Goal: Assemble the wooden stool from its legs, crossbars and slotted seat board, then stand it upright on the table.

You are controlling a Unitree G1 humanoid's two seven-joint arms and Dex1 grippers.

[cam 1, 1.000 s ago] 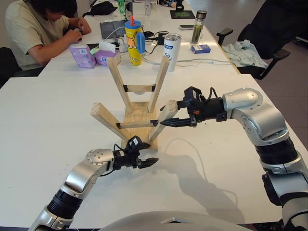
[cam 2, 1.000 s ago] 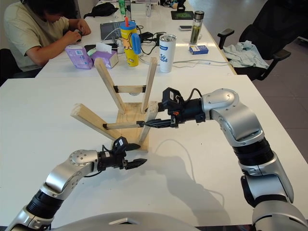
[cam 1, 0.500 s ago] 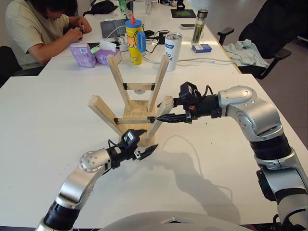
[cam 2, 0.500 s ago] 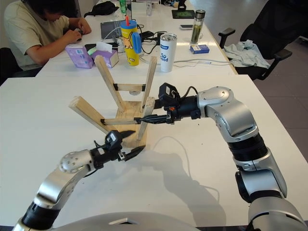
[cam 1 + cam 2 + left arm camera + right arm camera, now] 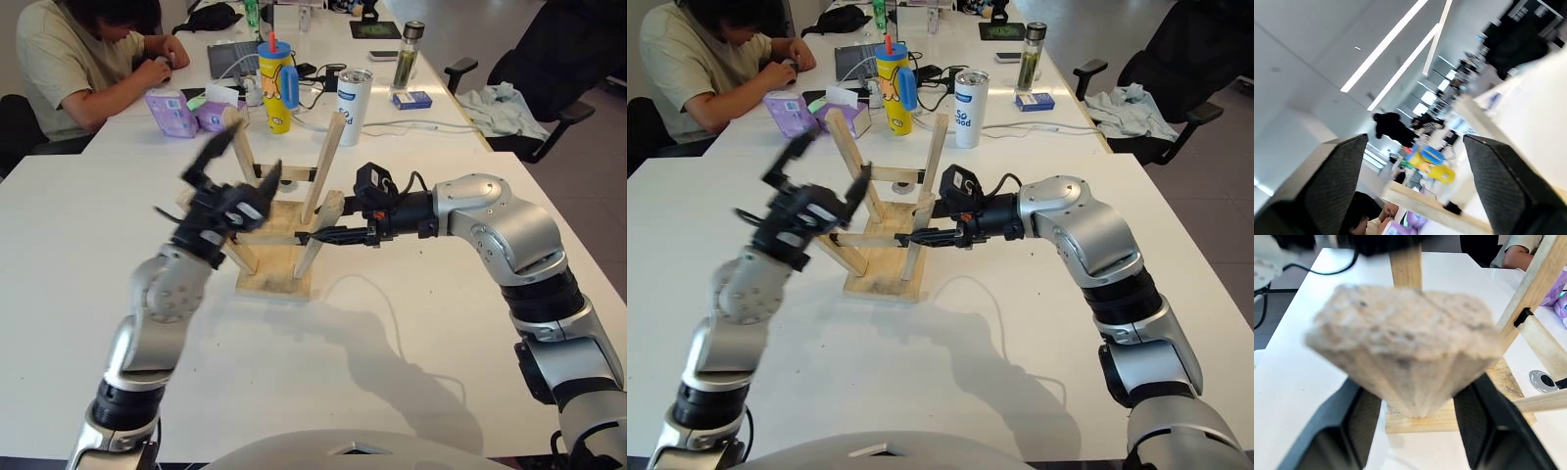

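Four legs up: stool (image 5: 279,230) upside down, seat board (image 5: 276,284) flat on table (image 5: 411,352). Assembly looks done; step in hand is turning it over. Right gripper (image 5: 318,236) clamped on near leg (image 5: 335,206). Left gripper (image 5: 225,176) spread wide, empty, raised beside left-hand legs. Next: left must grip opposite leg, then both roll stool onto feet

Stool (image 5: 284,220) stands inverted on white table (image 5: 421,343): seat board (image 5: 277,284) flat down, legs up, crossbars (image 5: 294,174) fitted btwn legs. R gripper (image 5: 308,237) clamped on near-right leg (image 5: 333,209), arm reaching in level from the right. L gripper (image 5: 211,186) raised in front of stool's left legs, fingers spread wide, blurred; contact w/ stool can't be told. Far table behind: yellow bottle (image 5: 277,86), white tumbler (image 5: 351,106).
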